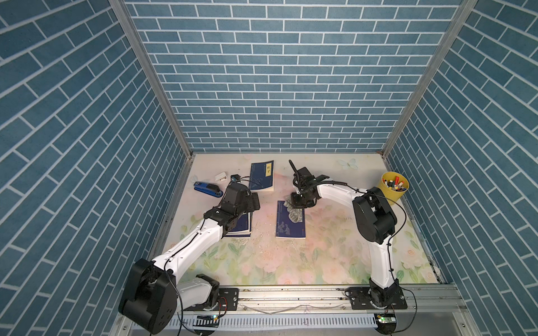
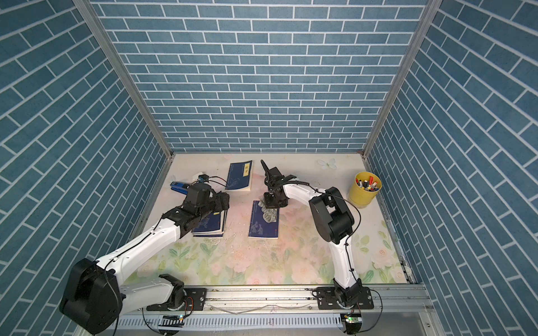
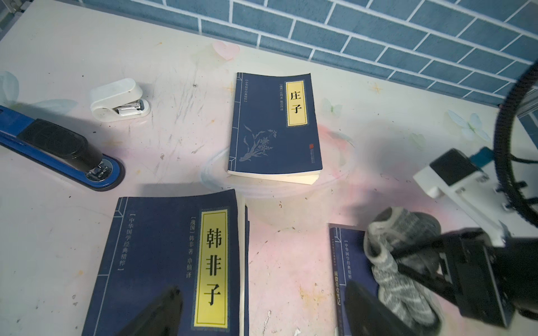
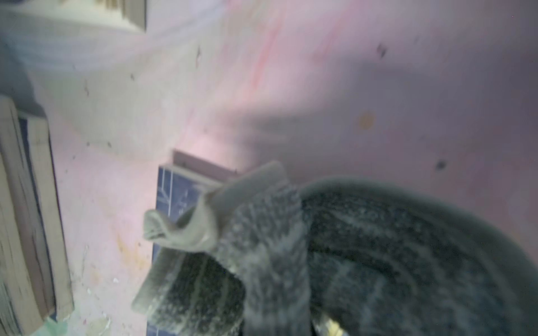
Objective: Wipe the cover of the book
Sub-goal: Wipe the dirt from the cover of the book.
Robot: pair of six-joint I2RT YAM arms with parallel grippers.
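Filling the right wrist view, our grey speckled cloth (image 4: 291, 247) hangs bunched from the right gripper (image 1: 295, 205). Its jaws are clamped together on the upper folds, so the loose part drapes down as a pad. That pad lies on the far half of the book (image 1: 289, 231), which rests flat and cover up near the middle of the table (image 1: 320, 261), between our two arms. Its near half is bare, so we judge the wiping underway rather than done. We keep the wrist low so the cloth can press on the cover. Beside it, our left gripper (image 3: 263, 291) hovers with jaws wide apart and empty over a stack of books (image 1: 243, 225), out of the wiping path; it does not touch the stack. Farther back lie another blue book (image 1: 262, 177), a blue stapler (image 1: 208, 189) and a white stapler (image 1: 221, 176). A yellow pen cup (image 1: 390, 193) stands well apart on the right.
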